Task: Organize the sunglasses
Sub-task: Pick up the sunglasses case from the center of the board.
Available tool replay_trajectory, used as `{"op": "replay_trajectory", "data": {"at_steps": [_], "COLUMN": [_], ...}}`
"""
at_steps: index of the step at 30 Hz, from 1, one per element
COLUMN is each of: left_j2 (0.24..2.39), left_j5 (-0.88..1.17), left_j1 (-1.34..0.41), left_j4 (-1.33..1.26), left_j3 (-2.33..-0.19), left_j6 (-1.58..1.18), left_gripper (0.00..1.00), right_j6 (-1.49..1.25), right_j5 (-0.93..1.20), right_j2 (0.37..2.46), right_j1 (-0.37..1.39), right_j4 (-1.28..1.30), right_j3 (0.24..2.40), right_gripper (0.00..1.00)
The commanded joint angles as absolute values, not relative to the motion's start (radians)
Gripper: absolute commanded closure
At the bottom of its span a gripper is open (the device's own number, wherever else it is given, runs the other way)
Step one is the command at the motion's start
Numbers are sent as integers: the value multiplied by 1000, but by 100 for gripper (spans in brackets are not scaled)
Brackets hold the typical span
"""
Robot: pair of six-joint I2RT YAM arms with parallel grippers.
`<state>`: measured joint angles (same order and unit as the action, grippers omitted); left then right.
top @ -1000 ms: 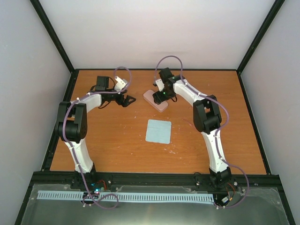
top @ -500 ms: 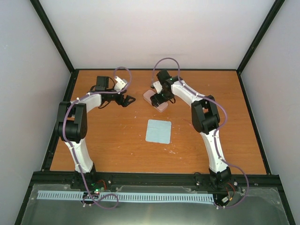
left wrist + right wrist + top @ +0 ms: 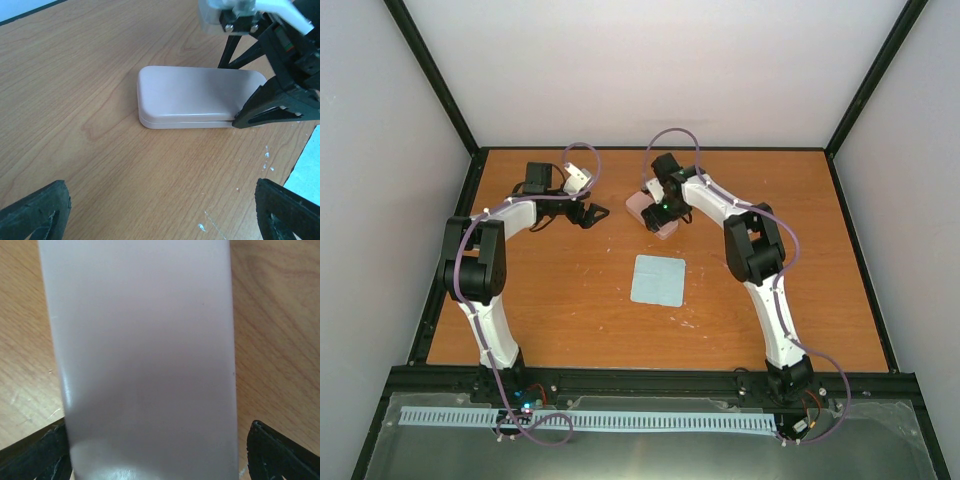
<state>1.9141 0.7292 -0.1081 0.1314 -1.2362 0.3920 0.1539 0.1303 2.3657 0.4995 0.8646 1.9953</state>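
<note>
The sunglasses show in none of these views. A closed pink case [image 3: 665, 228] lies at the back middle of the orange table [image 3: 570, 300]. My right gripper [image 3: 658, 210] hangs over it, open, with one finger on each side of the case [image 3: 145, 355]; a strip of table shows between the case and the right finger [image 3: 285, 452]. In the left wrist view the case [image 3: 195, 97] lies ahead with the right gripper's fingers [image 3: 270, 107] at its right end. My left gripper [image 3: 592, 213] stands open to the left of the case, with only bare wood between its fingertips [image 3: 35, 212].
A light blue square cloth [image 3: 658, 280] lies flat in the middle of the table, nearer than the case; its corner shows in the left wrist view [image 3: 309, 170]. Black frame rails [image 3: 450, 250] edge the table, with white walls behind.
The right gripper has shifted slightly left over the pink case and its jaws have spread a little wider. The left arm, case and cloth have not moved.
</note>
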Motion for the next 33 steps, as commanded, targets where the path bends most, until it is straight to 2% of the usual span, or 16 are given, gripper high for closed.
{"op": "replay_trajectory", "data": {"at_steps": [1, 5, 10, 15, 18, 29, 33], "left_j2": [1927, 1925, 1929, 1958, 1990, 2065, 2066], "left_j5": [744, 744, 751, 758, 759, 799, 849], "left_j1": [-106, -105, -106, -107, -109, -130, -131], "left_j4": [132, 132, 132, 152, 190, 231, 224], "left_j3": [-1254, -1253, -1256, -1272, -1301, -1388, -1390], "left_j6": [411, 411, 411, 403, 388, 348, 331], "left_gripper": [1, 1, 0, 1, 0, 0, 1], "right_j6": [159, 155, 155, 149, 144, 91, 74], "right_j5": [117, 131, 160, 230, 287, 615, 641], "right_j2": [2410, 2419, 2398, 2348, 2308, 2200, 2200], "right_j1": [506, 506, 506, 503, 498, 489, 489], "right_j4": [871, 879, 886, 908, 910, 901, 891], "right_j3": [2027, 2028, 2030, 2017, 1976, 1903, 1909], "right_gripper": [10, 15, 30, 65, 76, 77, 77]}}
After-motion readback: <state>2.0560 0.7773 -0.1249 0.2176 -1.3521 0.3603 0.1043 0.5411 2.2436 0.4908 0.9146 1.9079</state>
